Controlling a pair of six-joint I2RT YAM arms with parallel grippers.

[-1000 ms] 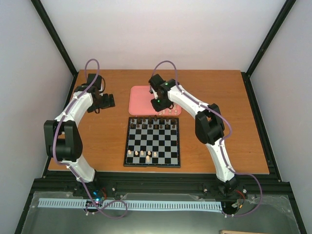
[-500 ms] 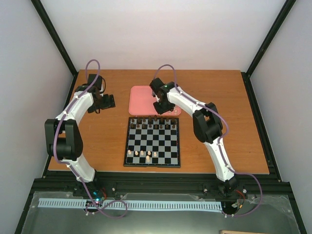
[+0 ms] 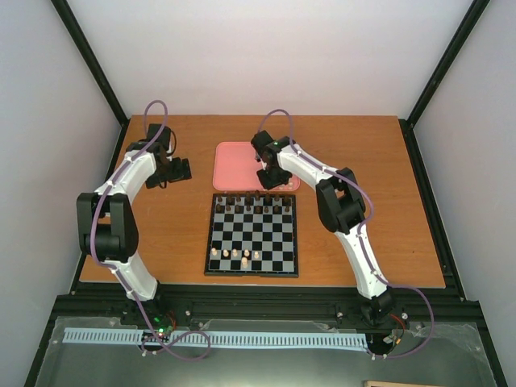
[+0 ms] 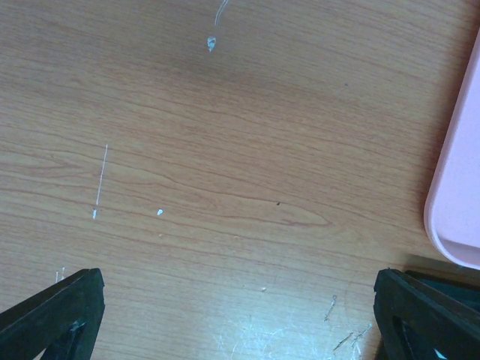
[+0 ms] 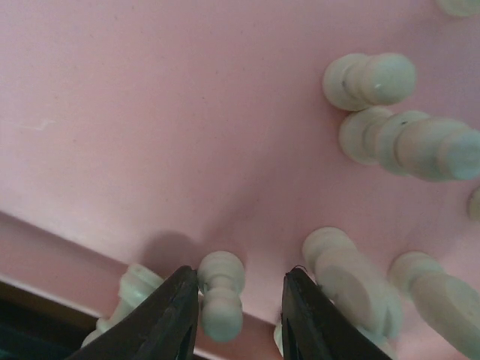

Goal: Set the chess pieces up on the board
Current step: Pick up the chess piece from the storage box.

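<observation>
The board (image 3: 208, 242) lies at the table's middle, with several cream-white chess pieces (image 3: 235, 255) on its near rows. My right gripper (image 3: 269, 179) is low over the near edge of the pink tray (image 3: 234, 160). In the right wrist view it (image 5: 241, 291) is open, its jaws on either side of an upright cream pawn (image 5: 222, 294) that stands against the left finger (image 5: 169, 315). More cream pieces (image 5: 409, 142) lie on the tray (image 5: 150, 112) around it. My left gripper (image 3: 182, 168) is open and empty over bare wood (image 4: 238, 319).
Dark brown pieces (image 3: 254, 203) fill the board's far rows, just in front of the tray. The tray's rounded corner (image 4: 457, 202) shows at the right of the left wrist view. A cream piece (image 5: 349, 277) lies close outside the right finger.
My right gripper has shifted slightly right and toward the tray's near edge. The left arm has hardly moved.
</observation>
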